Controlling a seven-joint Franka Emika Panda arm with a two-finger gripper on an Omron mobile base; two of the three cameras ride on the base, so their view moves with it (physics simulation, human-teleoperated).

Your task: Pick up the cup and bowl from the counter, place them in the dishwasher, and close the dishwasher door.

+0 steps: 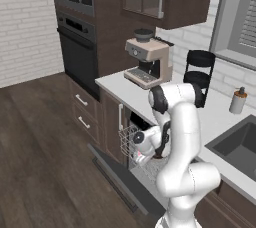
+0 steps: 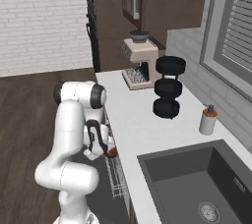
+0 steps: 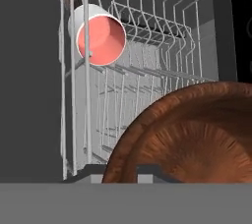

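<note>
My gripper (image 3: 120, 171) is shut on the rim of the reddish-brown bowl (image 3: 192, 134), which looms large at the lower right of the hand view. In the right base view the bowl (image 2: 112, 153) shows just under the counter (image 2: 133, 115) edge, above the white wire rack (image 2: 117, 179). The cup (image 3: 101, 39), white with a salmon inside, lies on its side in the rack (image 3: 147, 51) of the dishwasher, its mouth turned toward the camera. The dishwasher door (image 1: 120, 177) hangs open, dropped down toward the floor. The hand is in sight by the rack in the left base view.
On the counter (image 1: 215, 117) stand a coffee machine (image 1: 147, 62), a black three-tier rack (image 1: 199, 74) and a soap dispenser (image 1: 238, 101). A dark sink (image 1: 240, 144) is set in at the right. A black wall oven (image 1: 77, 47) and handled drawers (image 1: 82, 109) are to the left.
</note>
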